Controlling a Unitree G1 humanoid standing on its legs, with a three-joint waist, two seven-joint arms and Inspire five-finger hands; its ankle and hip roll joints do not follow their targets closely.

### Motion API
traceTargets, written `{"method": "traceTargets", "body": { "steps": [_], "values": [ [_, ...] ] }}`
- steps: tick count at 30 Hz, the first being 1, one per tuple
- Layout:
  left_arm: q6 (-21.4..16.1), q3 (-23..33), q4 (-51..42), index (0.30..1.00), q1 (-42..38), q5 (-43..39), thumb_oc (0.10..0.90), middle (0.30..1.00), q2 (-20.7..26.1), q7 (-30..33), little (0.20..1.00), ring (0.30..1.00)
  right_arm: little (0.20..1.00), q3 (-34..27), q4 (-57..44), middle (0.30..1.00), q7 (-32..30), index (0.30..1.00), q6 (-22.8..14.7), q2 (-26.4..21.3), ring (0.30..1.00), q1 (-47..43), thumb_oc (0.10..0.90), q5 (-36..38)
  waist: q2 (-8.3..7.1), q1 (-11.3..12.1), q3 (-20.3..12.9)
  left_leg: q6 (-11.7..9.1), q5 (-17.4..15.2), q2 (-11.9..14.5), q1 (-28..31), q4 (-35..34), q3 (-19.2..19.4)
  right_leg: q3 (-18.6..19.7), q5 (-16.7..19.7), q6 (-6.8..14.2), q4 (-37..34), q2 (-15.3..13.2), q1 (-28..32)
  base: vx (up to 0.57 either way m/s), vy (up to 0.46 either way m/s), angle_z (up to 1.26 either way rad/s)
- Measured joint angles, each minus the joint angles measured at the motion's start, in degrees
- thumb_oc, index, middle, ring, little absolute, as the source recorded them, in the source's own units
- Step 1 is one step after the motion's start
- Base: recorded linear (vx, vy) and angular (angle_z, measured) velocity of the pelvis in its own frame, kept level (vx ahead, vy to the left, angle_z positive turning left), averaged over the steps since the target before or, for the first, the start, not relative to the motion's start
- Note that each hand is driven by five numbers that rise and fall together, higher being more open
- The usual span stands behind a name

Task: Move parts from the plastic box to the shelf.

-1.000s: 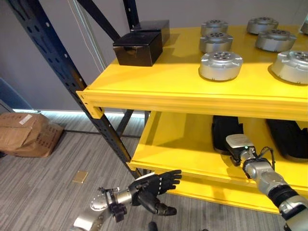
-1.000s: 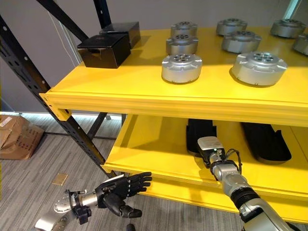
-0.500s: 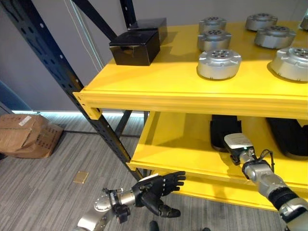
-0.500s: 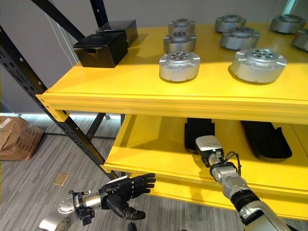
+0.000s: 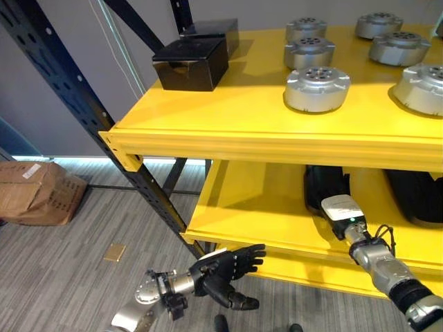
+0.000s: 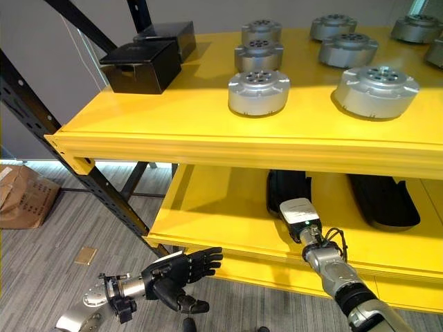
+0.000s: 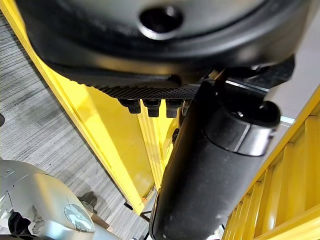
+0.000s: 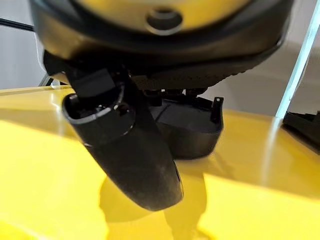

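A long black part [image 6: 285, 183] lies on the lower yellow shelf [image 5: 249, 200], and a second black part [image 6: 382, 197] lies to its right. My right arm reaches in over the shelf's front edge toward the first one. In the right wrist view my right hand [image 8: 130, 150] hovers just short of that black part [image 8: 192, 127], thumb straight and apart from it, the part resting on the shelf. My left hand [image 5: 225, 268] hangs low in front of the shelf's left corner, fingers straight, holding nothing.
Several silver round parts [image 5: 317, 88] and two black boxes [image 5: 190, 63] stand on the upper yellow shelf. A dark blue slanted upright [image 5: 83, 111] frames the rack's left side. A cardboard box [image 5: 38, 190] sits on the grey floor at the far left.
The camera has shifted a little. My right hand has drawn back a little. Neither my left hand nor the black parts have visibly moved.
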Motion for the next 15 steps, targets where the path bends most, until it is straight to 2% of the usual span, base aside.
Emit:
{"method": "traceTargets", "body": {
  "steps": [6, 15],
  "values": [
    [0.0, 0.0, -0.1, 1.000, 0.0, -0.2, 0.900, 1.000, 0.0, -0.4, 1.000, 1.000, 1.000, -0.6, -1.9, 1.000, 0.0, 1.000, 0.5, 0.0, 1.000, 1.0, 0.900, 0.1, 0.01, -0.7, 0.4, 0.0, -0.1, 0.0, -0.1, 0.0, 0.1, 0.1, 0.0, 0.0, 0.0, 0.0, -0.2, 0.00, 0.000, 0.00],
    [0.0, 0.0, -0.4, 1.000, -0.3, -0.2, 0.900, 1.000, 0.0, -0.1, 1.000, 1.000, 1.000, -2.8, -3.3, 1.000, -7.8, 1.000, -0.9, 0.5, 1.000, 2.8, 0.900, 0.8, 0.33, -1.3, 1.5, 0.1, -0.1, -0.1, 0.0, 0.0, 0.5, 0.5, 0.2, -0.3, 0.0, -0.1, -0.2, -0.01, 0.006, -0.01]
  ]
}}
